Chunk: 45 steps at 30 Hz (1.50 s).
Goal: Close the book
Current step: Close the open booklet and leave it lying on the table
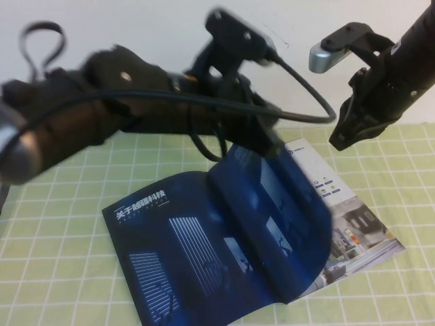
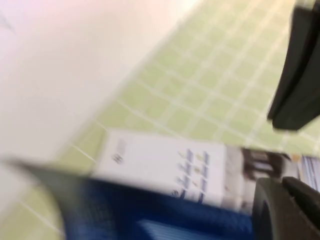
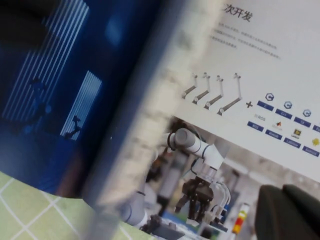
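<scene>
High view, book: the book [image 1: 170, 238] lies open mid-scene on the green mat [image 1: 54, 204]. Its dark blue half is toward the robot's left and its white printed half toward the right.
High view, leaf: one dark blue leaf [image 1: 272, 224] stands up from the fold, tilted over the white half. It lies flat on neither side, and its edge is blurred.
High view, left gripper: the left gripper [image 1: 268, 139] reaches in from the left and sits just behind the leaf's top edge, at the book's far side. The leaf hides any contact.
High view, right gripper: the right gripper [image 1: 343, 136] hangs in the air beyond the book's far right corner, apart from the paper. Whether it is wide or narrow I cannot tell.
Left wrist view, jaws: the jaws stand wide. Mat and the white half show in the gap, and no paper is pinched there.
Left wrist view, book: the white half lies below the jaws, with blue paper nearer the camera.
Right wrist view, book: this is a close look at the white half with its printed robot arms. The blue leaf rises across it, and a corner of mat shows below.
Done: by my reading, the leaf is raised and partway through its turn.
Left to do: the leaf must be carried over and laid flat on the other half, because the book is not yet shut. The right arm looks idle.
</scene>
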Tool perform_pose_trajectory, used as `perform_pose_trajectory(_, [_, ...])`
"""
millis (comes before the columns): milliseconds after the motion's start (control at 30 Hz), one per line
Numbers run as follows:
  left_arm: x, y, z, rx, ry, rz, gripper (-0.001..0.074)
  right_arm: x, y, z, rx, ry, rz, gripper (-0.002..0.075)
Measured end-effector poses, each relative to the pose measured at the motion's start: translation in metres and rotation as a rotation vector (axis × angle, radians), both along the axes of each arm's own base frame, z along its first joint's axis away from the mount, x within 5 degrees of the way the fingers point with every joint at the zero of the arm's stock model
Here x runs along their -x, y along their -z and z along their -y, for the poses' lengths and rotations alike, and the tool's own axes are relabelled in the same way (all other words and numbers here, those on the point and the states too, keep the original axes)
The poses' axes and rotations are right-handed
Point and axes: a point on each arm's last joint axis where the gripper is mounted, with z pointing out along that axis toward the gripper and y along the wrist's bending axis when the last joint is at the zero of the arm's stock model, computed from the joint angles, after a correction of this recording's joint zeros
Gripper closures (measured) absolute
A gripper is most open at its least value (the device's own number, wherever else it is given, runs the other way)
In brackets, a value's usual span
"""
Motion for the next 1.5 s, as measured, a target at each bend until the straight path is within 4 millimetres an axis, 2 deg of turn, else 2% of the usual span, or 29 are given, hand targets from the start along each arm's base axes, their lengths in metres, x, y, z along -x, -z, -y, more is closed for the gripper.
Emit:
perform_pose_trajectory(100, [0.004,-0.02,-0.018,-0.002,-0.021,0.064,0.0738,0.0,0.0,0.0,-0.002,-0.007,0.0,0.0729])
perform_pose_trajectory(200, [0.002,-0.024,-0.038,-0.032,-0.056,0.03,0.0738,0.003,-0.004,-0.003,-0.039,-0.029,-0.003,0.0729])
perform_pose_trajectory(300, [-0.002,-0.016,-0.062,-0.083,-0.115,-0.11,0.0738,0.007,-0.01,-0.009,-0.107,-0.073,0.004,0.0729])
perform_pose_trajectory(400, [-0.007,0.004,-0.086,-0.143,-0.215,-0.237,0.0738,0.005,-0.009,-0.013,-0.128,-0.104,0.017,0.0729])
perform_pose_trajectory(500, [-0.006,0.035,-0.107,-0.195,-0.314,-0.37,0.0738,-0.007,0.017,-0.015,-0.1,-0.087,-0.035,0.0729])
perform_pose_trajectory(600, [0.0,0.064,-0.121,-0.252,-0.374,-0.469,0.0738,-0.023,0.062,-0.014,-0.011,-0.045,-0.134,0.0729])
perform_pose_trajectory(700, [0.009,0.084,-0.125,-0.288,-0.406,-0.538,0.0738,-0.035,0.111,-0.011,0.086,-0.011,-0.231,0.0729])
perform_pose_trajectory(800, [0.013,0.094,-0.129,-0.305,-0.443,-0.578,0.0738,-0.038,0.132,-0.01,0.124,0.001,-0.275,0.0729])
perform_pose_trajectory(1033, [0.018,0.106,-0.144,-0.43,-0.594,-0.668,0.0738,-0.041,0.158,-0.009,0.154,0.049,-0.332,0.0729])
perform_pose_trajectory(1333, [0.019,0.13,-0.145,-0.503,-0.599,-0.789,0.0738,-0.042,0.173,-0.007,0.182,0.062,-0.357,0.0729])
perform_pose_trajectory(1500, [0.016,0.142,-0.142,-0.524,-0.568,-0.823,0.0738,-0.043,0.174,-0.007,0.184,0.067,-0.359,0.0729])
